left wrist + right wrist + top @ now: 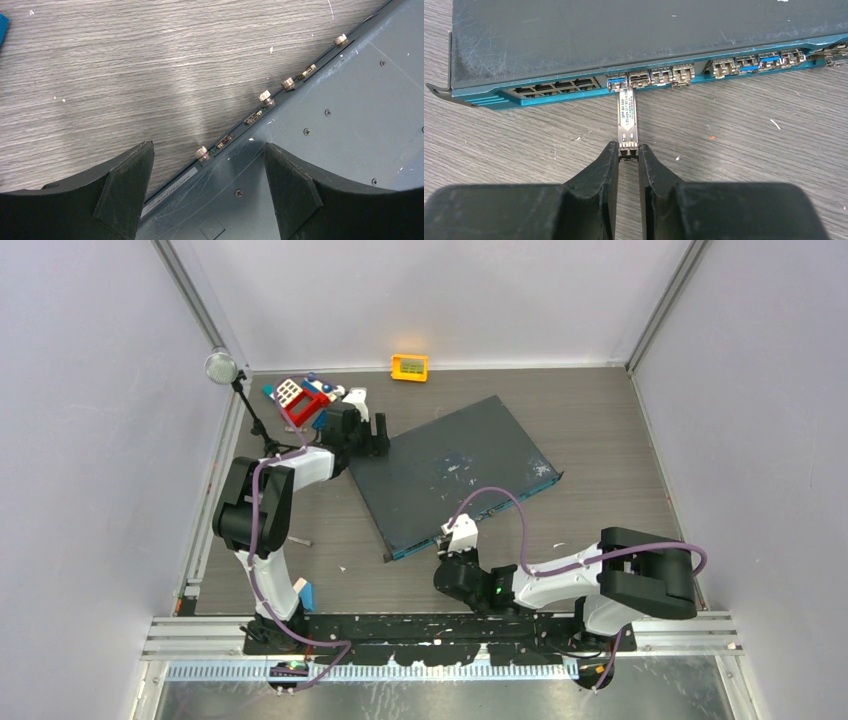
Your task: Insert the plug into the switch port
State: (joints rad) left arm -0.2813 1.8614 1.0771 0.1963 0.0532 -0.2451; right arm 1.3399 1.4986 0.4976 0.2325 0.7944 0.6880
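Top view, switch: the large flat dark-grey switch [455,470] lies askew on the wood-grain table [600,430], with its thin teal front face toward the right arm.
Top view, left gripper [375,440]: at the switch's far left corner.
Top view, right gripper [447,545]: at the teal face, nearer its left end.
Top view, other: a small orange-yellow box [409,367] by the back wall, well apart from the switch.
Left wrist, jaws: spread wide across the switch's rear edge. One finger [125,185] is over the table, the other over the grey top. Cannot tell whether they touch it.
Left wrist, rear edge: a row of brass thumbscrews [264,95].
Right wrist, plug [626,117]: a slim metal module with a printed label, its rear end pinched between the closed fingertips.
Right wrist, switch port [626,86]: in the row of metal-framed sockets, just right of the block of dark sockets. The plug's nose is at its mouth; cannot tell how deep it sits.
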